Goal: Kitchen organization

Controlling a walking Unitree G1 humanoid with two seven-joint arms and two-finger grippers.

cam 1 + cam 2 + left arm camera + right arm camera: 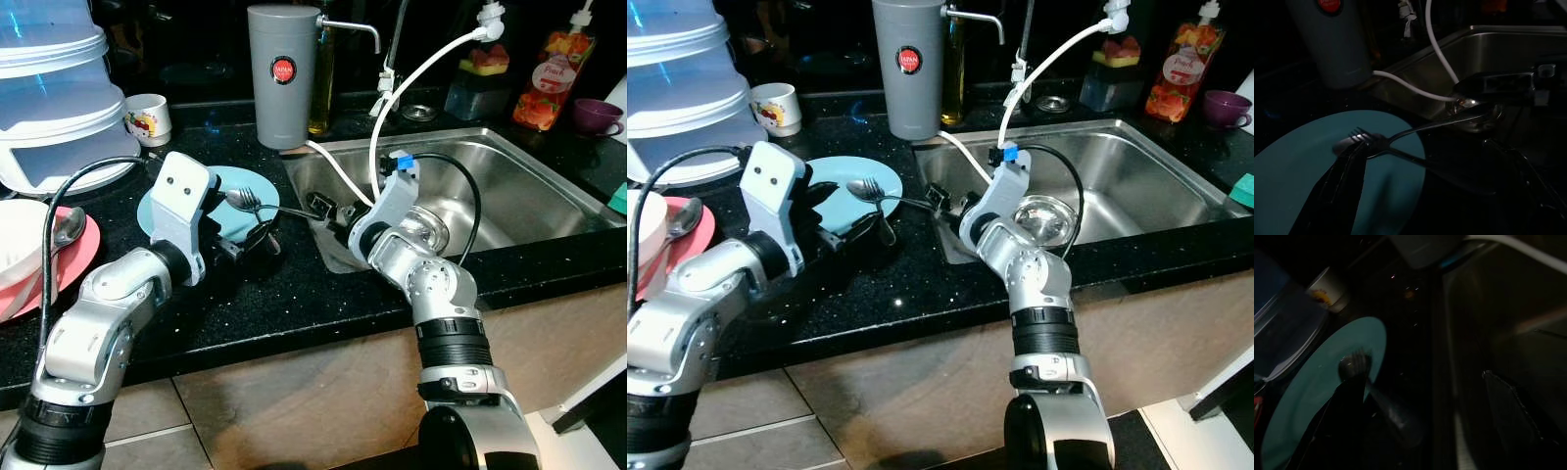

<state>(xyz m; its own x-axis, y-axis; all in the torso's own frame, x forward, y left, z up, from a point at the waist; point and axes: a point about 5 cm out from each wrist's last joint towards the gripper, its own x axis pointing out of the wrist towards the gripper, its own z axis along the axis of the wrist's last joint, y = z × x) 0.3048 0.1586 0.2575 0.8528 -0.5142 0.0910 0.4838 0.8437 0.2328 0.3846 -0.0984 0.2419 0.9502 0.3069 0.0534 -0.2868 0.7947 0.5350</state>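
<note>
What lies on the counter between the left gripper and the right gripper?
In the left eye view, a fork and spoon lie crossed between the left gripper and right gripper, heads over the edge of the blue plate.

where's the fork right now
In the head views the fork lies crossed with a spoon at the right edge of the teal plate, left of the sink.
</note>
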